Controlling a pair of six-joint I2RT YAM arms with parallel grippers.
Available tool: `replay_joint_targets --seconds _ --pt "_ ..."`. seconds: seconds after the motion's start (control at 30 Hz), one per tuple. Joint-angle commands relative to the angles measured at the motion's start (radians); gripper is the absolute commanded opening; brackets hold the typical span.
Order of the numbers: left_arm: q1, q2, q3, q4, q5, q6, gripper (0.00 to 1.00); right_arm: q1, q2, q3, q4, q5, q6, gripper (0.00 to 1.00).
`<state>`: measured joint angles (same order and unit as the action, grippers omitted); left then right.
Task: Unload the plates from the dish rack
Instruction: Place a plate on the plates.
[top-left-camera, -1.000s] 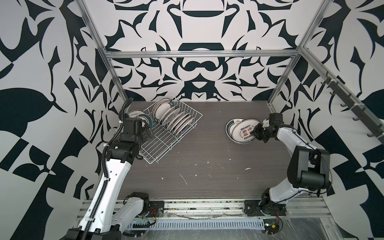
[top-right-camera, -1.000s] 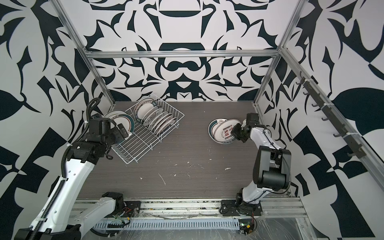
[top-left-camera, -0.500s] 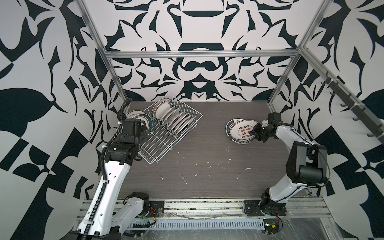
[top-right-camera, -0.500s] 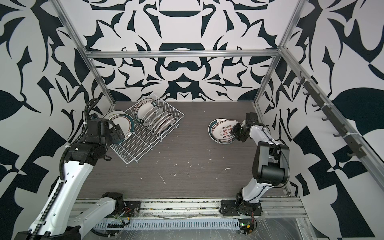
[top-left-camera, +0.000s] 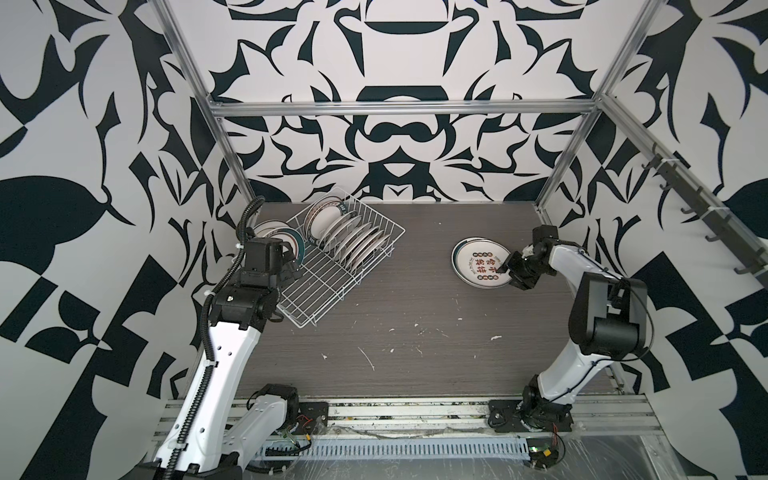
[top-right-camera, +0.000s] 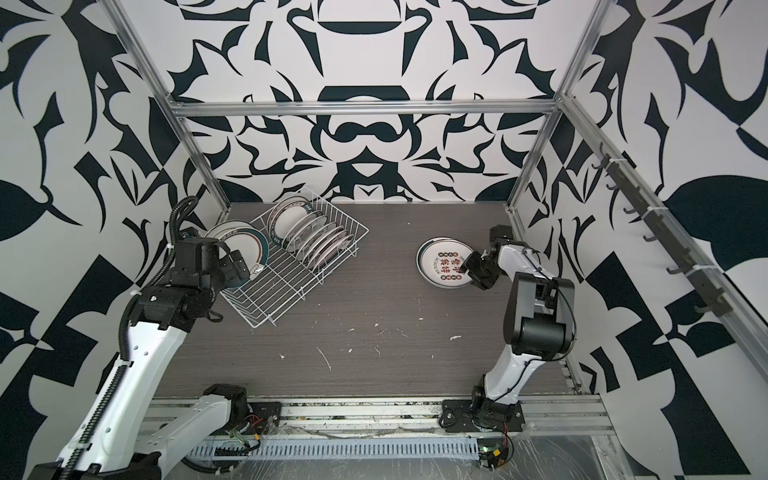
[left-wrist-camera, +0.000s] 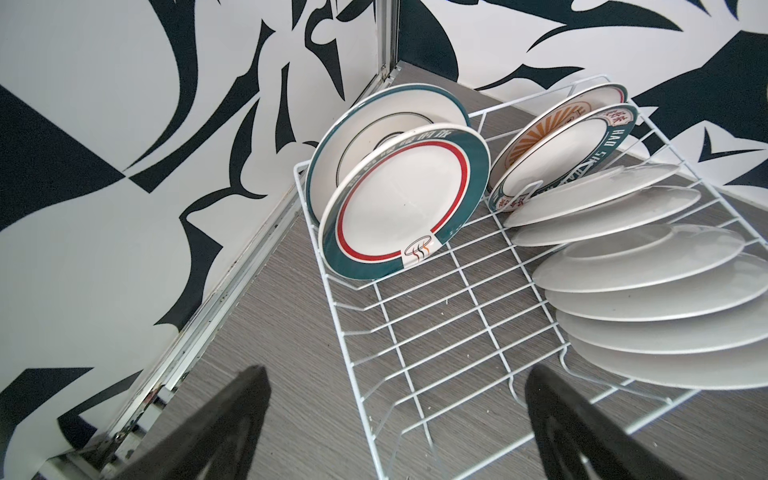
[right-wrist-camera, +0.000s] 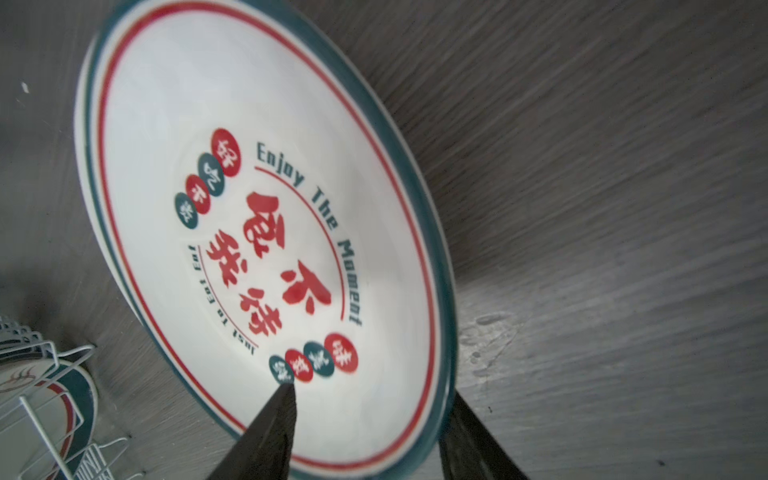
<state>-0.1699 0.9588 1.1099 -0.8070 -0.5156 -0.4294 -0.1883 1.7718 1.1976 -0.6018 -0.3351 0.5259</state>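
The white wire dish rack (top-left-camera: 332, 286) (top-right-camera: 274, 291) (left-wrist-camera: 415, 332) sits at the back left. It holds a row of leaning plates (top-left-camera: 357, 245) (top-right-camera: 320, 243) (left-wrist-camera: 623, 291). A teal-rimmed plate (top-left-camera: 291, 239) (top-right-camera: 245, 245) (left-wrist-camera: 399, 208) stands at its left corner, with another behind it. My left gripper (top-left-camera: 291, 266) (top-right-camera: 239, 266) (left-wrist-camera: 397, 372) hovers open over the rack's near corner, holding nothing. At the right, a plate with red characters (top-left-camera: 478, 268) (top-right-camera: 442, 262) (right-wrist-camera: 249, 208) lies flat on another plate. My right gripper (top-left-camera: 513, 274) (top-right-camera: 473, 272) (right-wrist-camera: 374, 392) is open, its jaws straddling that plate's rim.
Aluminium frame posts (top-left-camera: 232, 158) and patterned walls close in the back and sides. A rail of dark hooks (top-left-camera: 702, 208) runs along the right wall. White specks (top-left-camera: 368, 357) dot the wooden table toward the front.
My right gripper has opened from shut, and the character plate has settled flat on the one below. The left arm has barely shifted.
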Motion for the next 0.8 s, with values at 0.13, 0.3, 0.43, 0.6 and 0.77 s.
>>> replay_joint_targets --seconds 0.13,0.3,0.43,0.6,0.77 --pt "0.003 0.087 0.034 -0.078 0.023 -0.008 0.99 0.035 0.003 0.081 -0.08 0.063 -0.053 0.65" --pt "0.021 0.148 0.058 -0.073 0.079 -0.009 0.99 0.077 -0.019 0.091 -0.143 0.172 -0.08 0.79" --pt "0.055 0.209 0.111 -0.056 0.103 0.049 0.99 0.106 -0.094 0.059 -0.159 0.243 -0.086 0.98" --pt "0.121 0.369 0.27 -0.102 0.145 0.186 0.99 0.11 -0.196 0.024 -0.161 0.223 -0.105 1.0" --pt "0.173 0.507 0.42 -0.151 0.209 0.345 0.99 0.11 -0.256 -0.013 -0.129 0.134 -0.128 1.0"
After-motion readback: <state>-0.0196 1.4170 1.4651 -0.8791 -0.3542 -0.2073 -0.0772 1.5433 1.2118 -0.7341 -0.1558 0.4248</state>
